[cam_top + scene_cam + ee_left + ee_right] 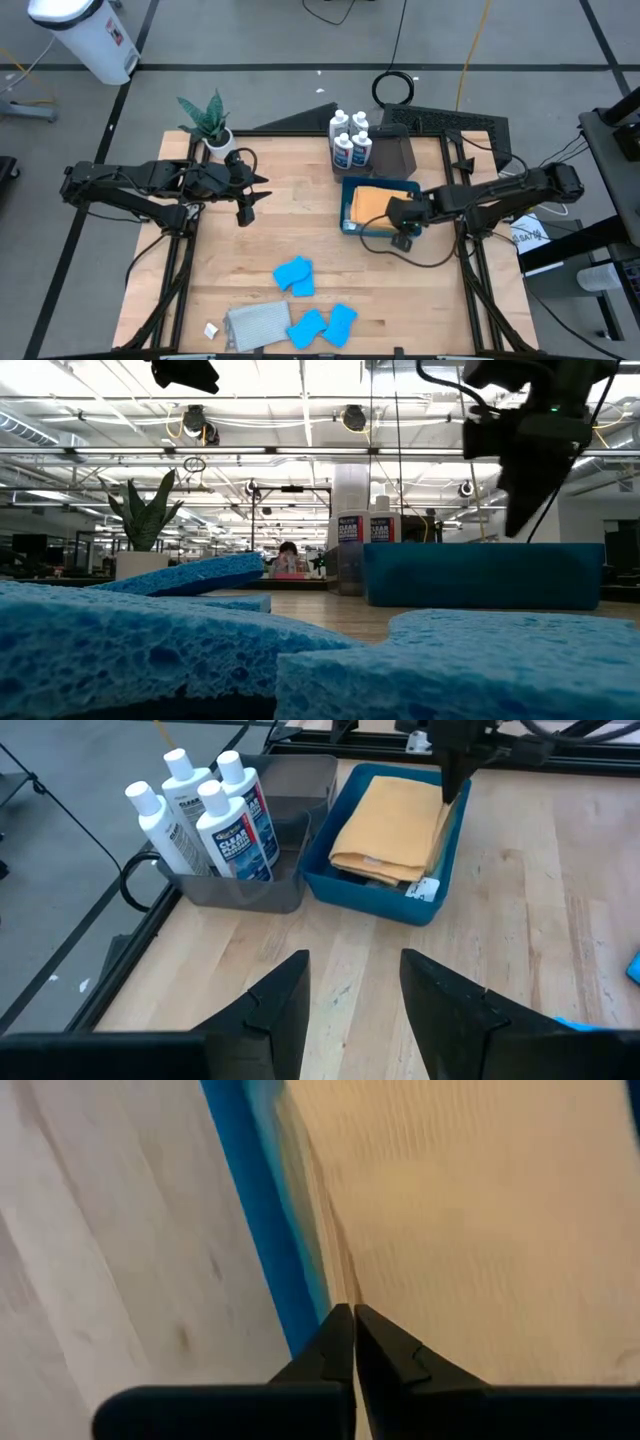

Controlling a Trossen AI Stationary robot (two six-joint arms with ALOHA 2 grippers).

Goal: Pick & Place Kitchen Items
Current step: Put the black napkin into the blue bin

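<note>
My right gripper (402, 228) is shut and points down over the blue bin (346, 222), at the near edge of the folded orange cloth (368, 203) that lies in it. A darker layer (372, 870) shows under the orange cloth. My left gripper (246, 205) is open and empty above the bare table left of the bin. Several white bottles with blue labels (350, 140) stand in the grey tray (240, 895) at the back. Several blue sponges (295, 275) and a grey cloth (255, 322) lie near the front edge. My right gripper's shut fingertips (352, 1320) point down at the orange cloth's near edge (345, 1260), beside the bin's blue wall (265, 1210). I cannot tell whether they touch the cloth. The cloth lies flat in the bin.
A potted plant in a white pot (210, 125) stands at the back left corner. A small white tag (211, 329) lies by the grey cloth. Bare wood lies between the two grippers (310, 220). The sponges fill the low view's foreground (150, 640).
</note>
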